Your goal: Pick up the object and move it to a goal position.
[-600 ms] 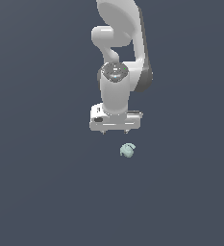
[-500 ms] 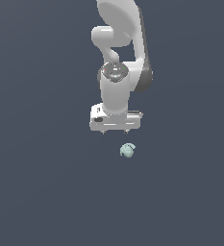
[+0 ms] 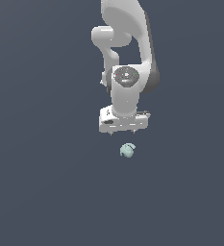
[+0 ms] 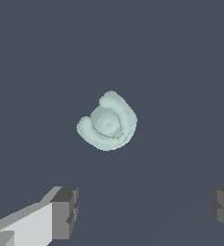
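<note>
The object (image 3: 127,150) is a small pale mint-green lump with a curved ridge around a rounded centre, lying on the dark grey floor. In the exterior view it sits just below the white gripper (image 3: 124,130), a little toward that view's right. The wrist view shows the object (image 4: 107,121) whole and untouched, ahead of the gripper (image 4: 144,211). Its two grey fingertips (image 4: 65,213) stand far apart with nothing between them. The gripper is open and hovers above the floor, clear of the object.
The white arm (image 3: 128,53) rises behind the gripper toward the exterior view's top. Around it lies only a flat dark grey floor (image 3: 46,182) with no other objects or edges in view.
</note>
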